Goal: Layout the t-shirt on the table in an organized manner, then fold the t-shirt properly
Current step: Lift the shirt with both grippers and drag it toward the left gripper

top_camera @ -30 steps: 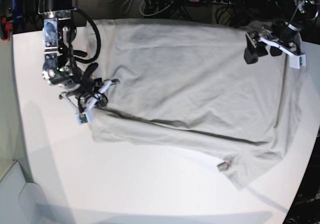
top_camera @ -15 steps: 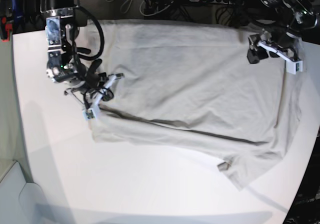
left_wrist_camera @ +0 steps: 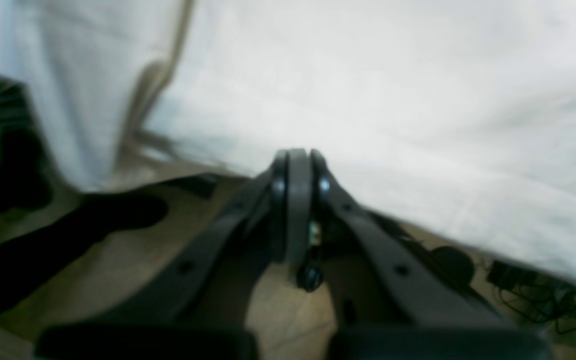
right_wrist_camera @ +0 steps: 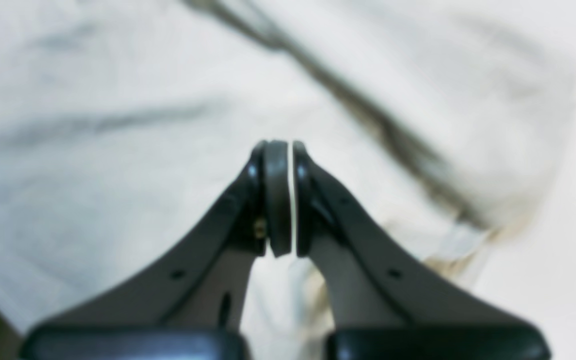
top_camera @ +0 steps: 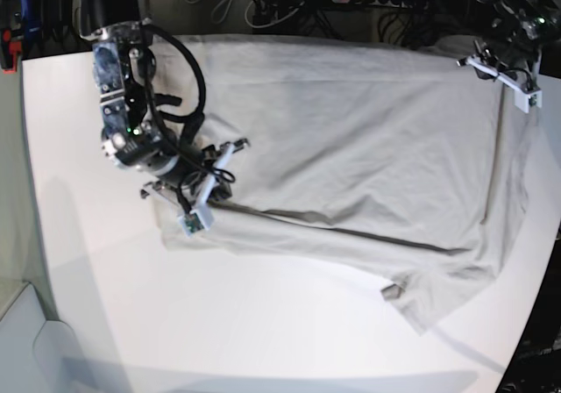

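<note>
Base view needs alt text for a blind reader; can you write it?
A light grey-beige cotton t-shirt lies spread, partly folded, across a large white table. The right gripper, jaws shut, sits over its edge; the left gripper is at the far corner.

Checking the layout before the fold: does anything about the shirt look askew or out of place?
Yes. The t-shirt lies skewed on the table: a long diagonal crease crosses its lower part, the near-right corner is bunched, and its far edge reaches the table's edge. Nothing looks torn or stained.
</note>
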You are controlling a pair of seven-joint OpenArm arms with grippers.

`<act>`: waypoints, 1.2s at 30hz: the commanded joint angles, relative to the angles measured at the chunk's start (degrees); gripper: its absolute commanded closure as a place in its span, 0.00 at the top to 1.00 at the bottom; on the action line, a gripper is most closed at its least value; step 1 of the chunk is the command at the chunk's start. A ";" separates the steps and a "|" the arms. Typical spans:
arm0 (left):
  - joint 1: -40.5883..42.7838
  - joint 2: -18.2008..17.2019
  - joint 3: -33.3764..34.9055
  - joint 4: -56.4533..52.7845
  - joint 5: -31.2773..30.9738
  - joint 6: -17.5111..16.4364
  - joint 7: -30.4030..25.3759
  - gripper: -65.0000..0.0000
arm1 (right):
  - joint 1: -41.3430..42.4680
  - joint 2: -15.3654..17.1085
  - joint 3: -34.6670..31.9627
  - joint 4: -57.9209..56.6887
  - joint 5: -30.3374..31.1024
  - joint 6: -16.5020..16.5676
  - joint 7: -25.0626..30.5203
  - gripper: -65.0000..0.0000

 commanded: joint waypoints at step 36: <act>-47.33 -5.39 0.45 -56.31 25.00 5.03 -29.65 0.00 | 3.04 10.96 -9.74 -9.61 0.26 0.37 4.38 0.00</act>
